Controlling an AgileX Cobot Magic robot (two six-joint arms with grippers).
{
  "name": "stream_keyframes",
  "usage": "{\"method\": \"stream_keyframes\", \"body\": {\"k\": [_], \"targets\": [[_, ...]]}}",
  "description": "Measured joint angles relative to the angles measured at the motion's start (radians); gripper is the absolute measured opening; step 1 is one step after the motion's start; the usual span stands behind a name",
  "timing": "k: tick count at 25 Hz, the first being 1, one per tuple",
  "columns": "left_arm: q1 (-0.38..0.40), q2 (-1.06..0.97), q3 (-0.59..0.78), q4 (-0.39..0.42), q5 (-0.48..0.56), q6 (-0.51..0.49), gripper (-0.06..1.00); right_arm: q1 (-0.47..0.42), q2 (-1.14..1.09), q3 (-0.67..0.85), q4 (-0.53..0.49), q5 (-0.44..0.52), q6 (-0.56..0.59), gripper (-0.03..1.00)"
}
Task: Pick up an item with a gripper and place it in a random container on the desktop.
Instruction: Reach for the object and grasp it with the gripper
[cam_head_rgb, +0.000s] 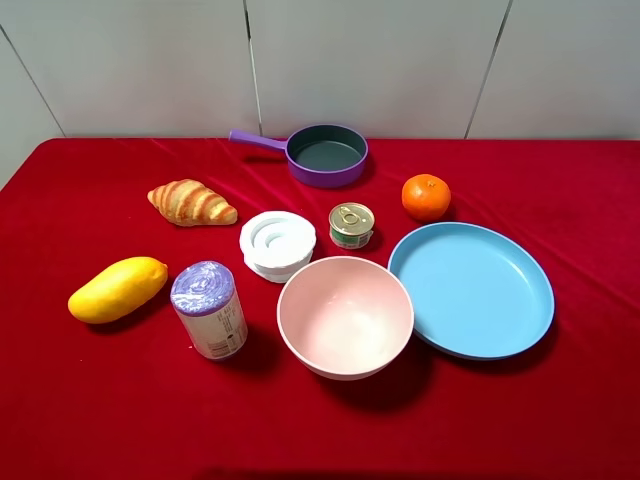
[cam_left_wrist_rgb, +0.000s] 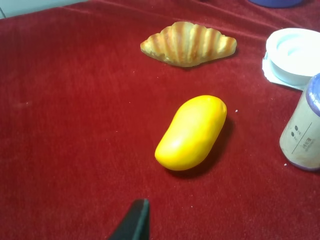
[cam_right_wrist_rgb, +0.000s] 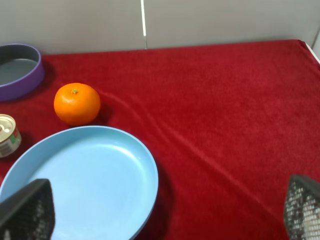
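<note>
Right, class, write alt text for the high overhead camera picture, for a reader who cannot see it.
A red-clothed table holds nine things: at the back a purple saucepan; mid-row a croissant, white ridged jar, small tin can and orange; in front a mango, lilac-topped canister, pink bowl and blue plate. The saucepan, bowl and plate are empty.

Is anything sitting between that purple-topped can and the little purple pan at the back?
Yes. The white ridged jar sits almost on the straight line from the canister to the saucepan. The small tin stands just right of that line. Carried above them, the canister would likely pass.
</note>
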Motion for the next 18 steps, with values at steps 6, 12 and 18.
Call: {"method": "stream_keyframes", "body": {"k": [6, 12, 18], "targets": [[0.0, 0.0, 0.0, 0.0, 0.0, 0.0, 0.99, 0.0, 0.0, 0.0, 0.0, 0.0, 0.0, 0.69], [0.0, 0.0, 0.0, 0.0, 0.0, 0.0, 0.99, 0.0, 0.0, 0.0, 0.0, 0.0, 0.0, 0.69], [0.0, 0.0, 0.0, 0.0, 0.0, 0.0, 0.99, 0.0, 0.0, 0.0, 0.0, 0.0, 0.0, 0.69]]}}
